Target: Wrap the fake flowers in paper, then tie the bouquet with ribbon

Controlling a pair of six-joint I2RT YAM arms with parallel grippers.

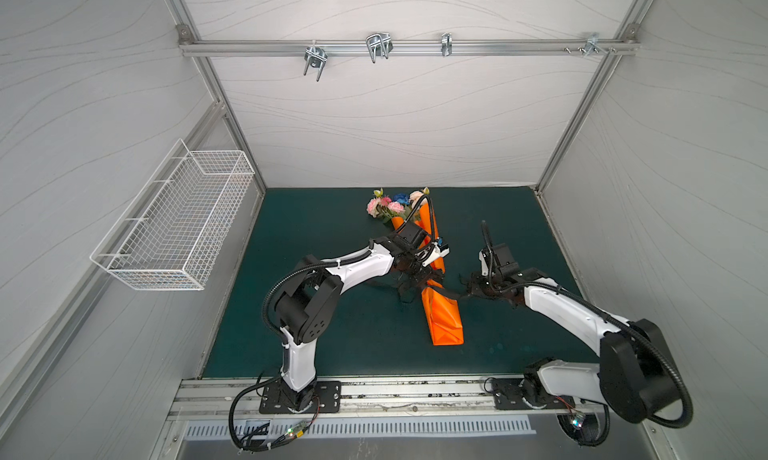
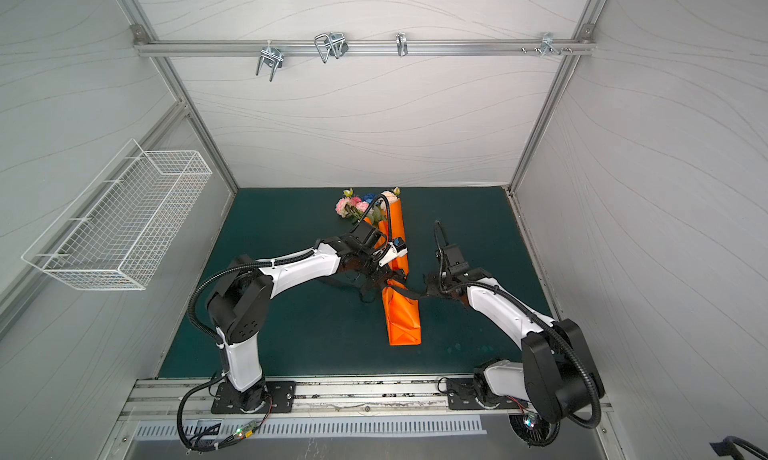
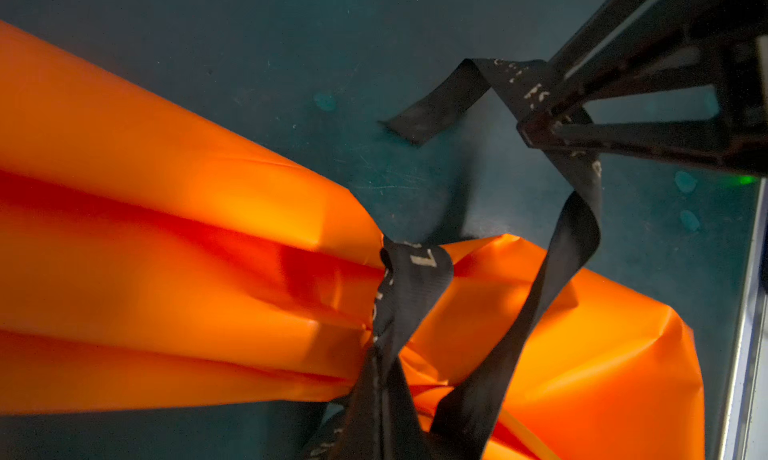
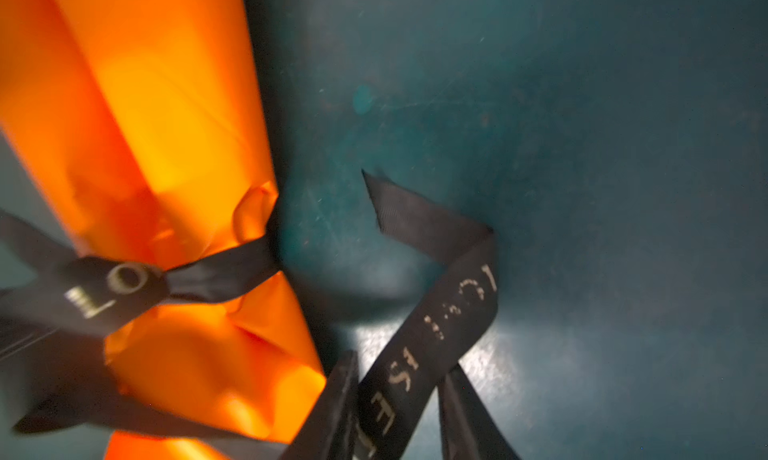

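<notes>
Nearest to me, a metal rail (image 1: 395,389) borders the front edge of the tabletop (image 1: 332,333). A little further in lies the lower end of the orange paper (image 1: 442,325), rolled into a long wrap that points toward the far wall. At the middle of this wrap a black ribbon (image 3: 415,279) with pale letters is tied around the paper and pinches it into a narrow waist.

The left arm (image 1: 357,266) reaches in from the left, and the left jaws hang just above this knot. They are clenched, and in the right wrist view a ribbon strand runs tight from the knot toward them.

The right arm (image 1: 561,308) comes from the right side, and the right jaws are just beside the wrap, low over the tabletop. In the right wrist view they stand parted. The other ribbon strand (image 4: 436,325) passes between the fingers (image 4: 336,404), and its cut end bends away beyond them.

Further away the wrap continues under the left wrist. At its far end the bouquet of fake flowers (image 1: 388,206) comes out: pink, peach and one blue blossom with green leaves, on the tabletop close to the back wall. On the left wall hangs a white wire basket (image 1: 174,229).
</notes>
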